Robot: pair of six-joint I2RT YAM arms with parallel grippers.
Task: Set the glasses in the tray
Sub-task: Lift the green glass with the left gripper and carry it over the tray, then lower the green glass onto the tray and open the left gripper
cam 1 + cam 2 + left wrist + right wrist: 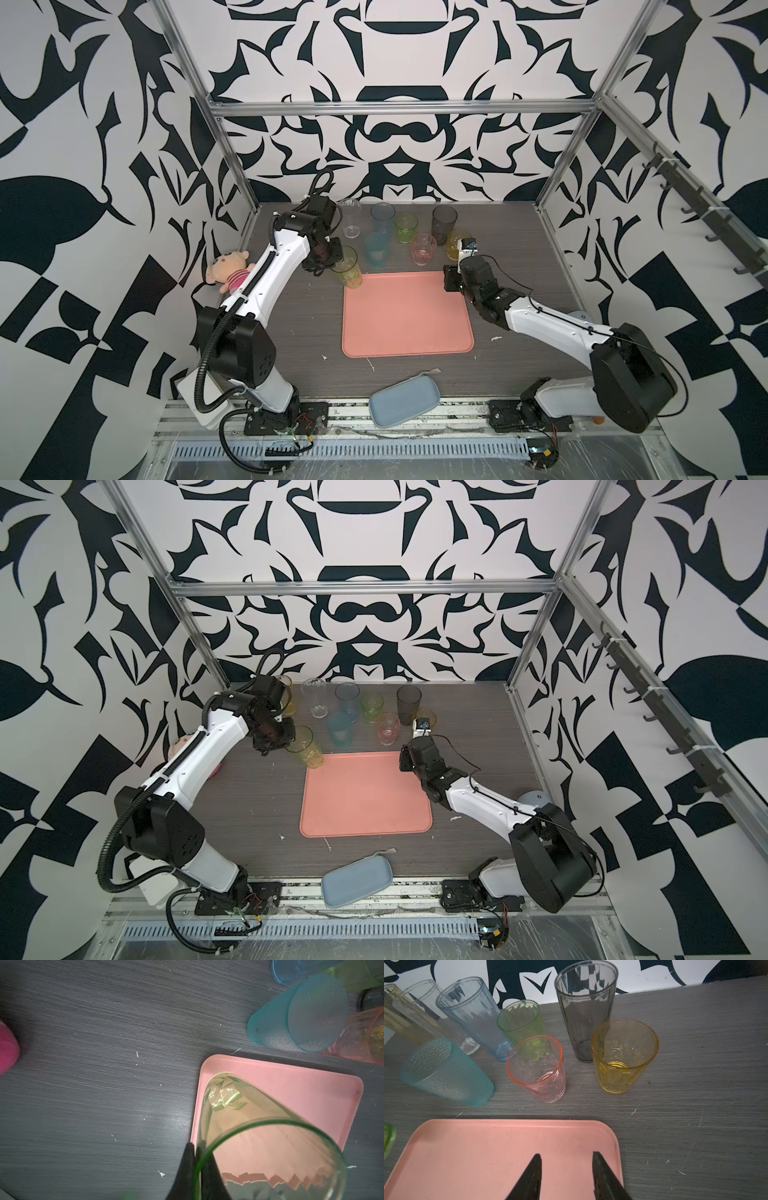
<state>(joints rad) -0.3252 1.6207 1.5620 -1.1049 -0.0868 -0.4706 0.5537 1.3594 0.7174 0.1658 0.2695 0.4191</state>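
My left gripper (195, 1147) is shut on the rim of a tall yellow-green glass (347, 268) (249, 1115), one finger inside and one outside. The glass leans, with its base over the far left corner of the salmon-pink tray (407, 324) (291, 1088). My right gripper (566, 1156) (451, 281) is open and empty above the tray's (488, 1147) far right corner. Several more glasses stand behind the tray: teal (446, 1072), pink (537, 1072), yellow (623, 1057), smoke-grey (585, 1012), green (521, 1022), blue (473, 1016), clear (425, 1012).
A blue-grey oblong dish (405, 401) lies at the table's front edge. A plush toy (230, 270) sits at the left behind my left arm. An amber glass (286, 696) shows behind the left wrist. Metal frame posts (237, 166) stand at the back corners.
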